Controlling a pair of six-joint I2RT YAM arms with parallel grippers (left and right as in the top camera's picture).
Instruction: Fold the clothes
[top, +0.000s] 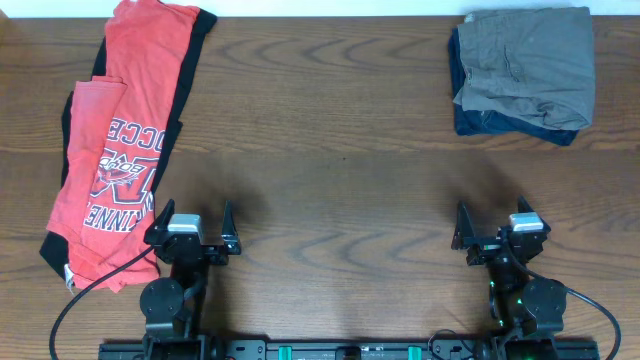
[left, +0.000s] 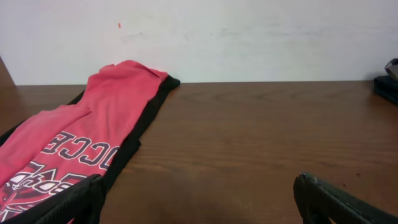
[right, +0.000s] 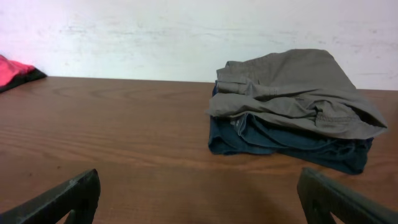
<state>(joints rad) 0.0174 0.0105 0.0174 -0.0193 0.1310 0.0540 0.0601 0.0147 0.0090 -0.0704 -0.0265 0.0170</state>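
Note:
A coral-red T-shirt (top: 125, 130) with white-and-black lettering lies on a long black garment (top: 196, 60) along the table's left side. Both also show in the left wrist view: the shirt (left: 93, 118) and the black garment's edge (left: 146, 115). My left gripper (top: 190, 228) is open and empty near the front edge, just right of the shirt's lower end; in its own view its jaws (left: 199, 202) hold only bare table. My right gripper (top: 497, 226) is open and empty at the front right; its jaws (right: 199, 193) are spread over bare wood.
A folded stack with a grey-olive garment (top: 527, 60) on a dark blue one (top: 515, 125) sits at the back right, also in the right wrist view (right: 292, 93). A white wall runs behind the wooden table (top: 330, 150).

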